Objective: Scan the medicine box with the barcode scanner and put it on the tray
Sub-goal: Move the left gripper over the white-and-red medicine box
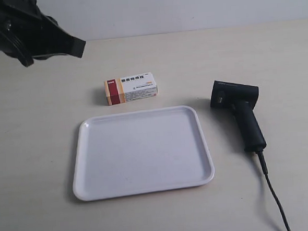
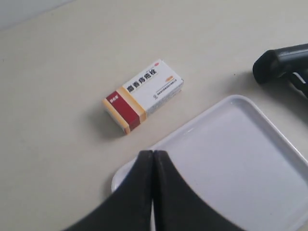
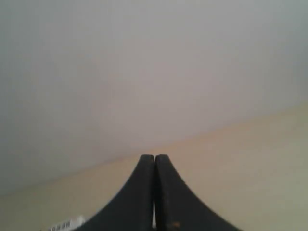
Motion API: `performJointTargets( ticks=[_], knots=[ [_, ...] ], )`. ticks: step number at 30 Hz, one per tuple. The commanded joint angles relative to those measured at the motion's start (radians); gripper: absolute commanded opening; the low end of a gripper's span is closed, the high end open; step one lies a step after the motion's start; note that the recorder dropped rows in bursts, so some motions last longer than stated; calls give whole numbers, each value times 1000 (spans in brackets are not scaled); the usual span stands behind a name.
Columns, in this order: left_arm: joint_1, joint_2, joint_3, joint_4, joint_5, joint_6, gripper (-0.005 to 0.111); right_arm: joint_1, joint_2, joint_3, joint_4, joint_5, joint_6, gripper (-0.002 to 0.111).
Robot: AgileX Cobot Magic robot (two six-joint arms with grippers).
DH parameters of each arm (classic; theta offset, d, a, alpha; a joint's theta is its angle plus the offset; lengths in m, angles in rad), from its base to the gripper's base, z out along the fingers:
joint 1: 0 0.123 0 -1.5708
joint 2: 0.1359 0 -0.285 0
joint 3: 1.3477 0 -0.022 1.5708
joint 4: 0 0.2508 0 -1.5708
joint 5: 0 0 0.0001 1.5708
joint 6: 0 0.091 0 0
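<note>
The medicine box, white with a dark red and orange band, lies flat on the table just behind the white tray. The black barcode scanner lies on its side to the tray's right in the exterior view, its cable trailing toward the front edge. My left gripper is shut with nothing in it, hovering above the tray's corner, short of the box. In the exterior view this arm is at the top left. My right gripper is shut and empty, facing bare table and wall.
The beige table ends at a pale wall behind. The scanner's cable runs across the front right of the table. A small white printed thing shows at the right wrist view's lower edge.
</note>
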State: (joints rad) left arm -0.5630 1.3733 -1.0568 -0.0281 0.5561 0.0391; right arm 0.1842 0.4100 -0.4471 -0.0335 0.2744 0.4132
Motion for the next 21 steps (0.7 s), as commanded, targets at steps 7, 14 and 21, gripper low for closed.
performJointTargets(
  ticks=[7,14,21],
  knots=[
    [-5,-3,-39,-5,-13,54,0,2,309,-73,675,446,-435,0],
    [-5,-3,-39,-5,-13,54,0,2,337,-73,677,420,-439,0],
    [-5,16,-39,-5,-49,98,0,2,335,-73,657,392,-439,0]
  ],
)
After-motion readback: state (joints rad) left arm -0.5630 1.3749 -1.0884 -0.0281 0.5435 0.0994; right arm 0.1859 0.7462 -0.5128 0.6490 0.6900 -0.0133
